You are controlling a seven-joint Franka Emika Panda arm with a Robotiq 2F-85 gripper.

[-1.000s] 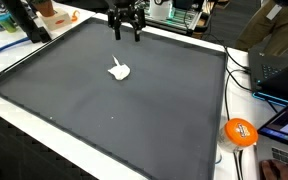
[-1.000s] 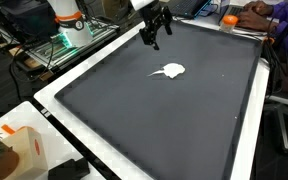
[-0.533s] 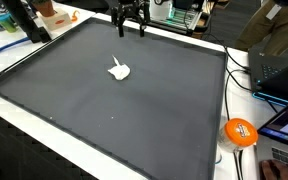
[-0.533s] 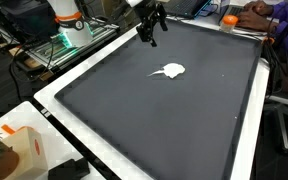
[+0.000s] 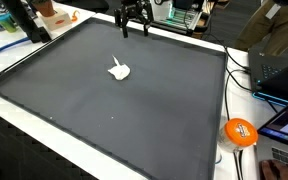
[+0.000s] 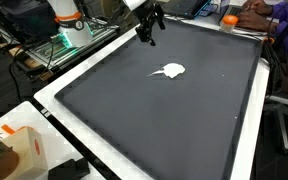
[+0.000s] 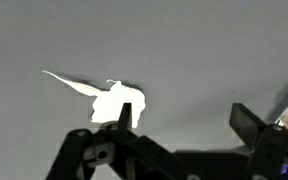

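A small white object (image 5: 118, 70) with a thin pointed tail lies flat on the dark grey mat (image 5: 104, 110); it also shows in an exterior view (image 6: 169, 70) and in the wrist view (image 7: 112, 100). My black gripper (image 5: 135, 29) hangs in the air above the mat's far edge, well above and beyond the white object. It appears in an exterior view (image 6: 146, 36) too. In the wrist view the gripper (image 7: 184, 116) is open, its two fingers wide apart with nothing between them.
A clear jar with an orange lid sits off the mat's corner near cables and laptops. A person (image 6: 274, 20) sits at the far side. A potted plant (image 5: 47, 12) and a white box (image 6: 24, 150) stand beyond the mat's edges.
The gripper has drawn back toward the mat's far edge, away from the white object. The object has not moved.
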